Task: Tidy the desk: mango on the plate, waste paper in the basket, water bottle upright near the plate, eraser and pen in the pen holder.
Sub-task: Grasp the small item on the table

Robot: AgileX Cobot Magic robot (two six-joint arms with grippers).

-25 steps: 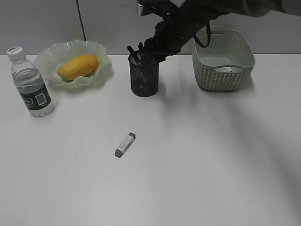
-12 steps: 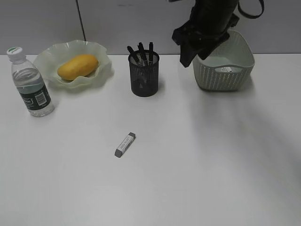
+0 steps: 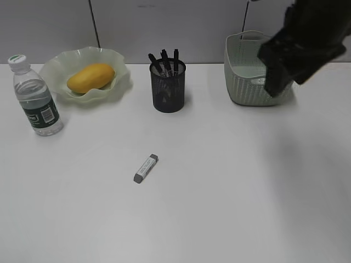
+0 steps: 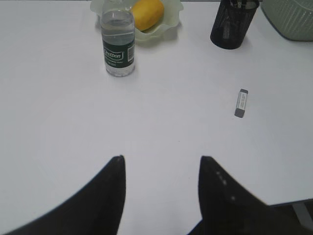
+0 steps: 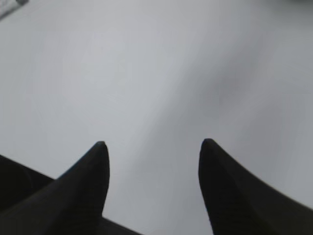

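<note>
You have bare desk (image 3: 230,186) all round the eraser (image 3: 145,168), with both grippers, left (image 4: 161,164) and right (image 5: 152,147), open and empty.

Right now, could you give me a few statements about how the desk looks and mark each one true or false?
1. The mango lies on the plate. True.
2. The eraser is in the pen holder. False: it lies on the bare desk, in front of the holder.
3. The water bottle stands upright beside the plate. True.
4. The pen holder is empty. False: several dark pens stick out of it.
5. The right gripper is shut on a pen. False: its jaws stand apart with nothing between them.
6. The left gripper is open and holds nothing. True.
</note>
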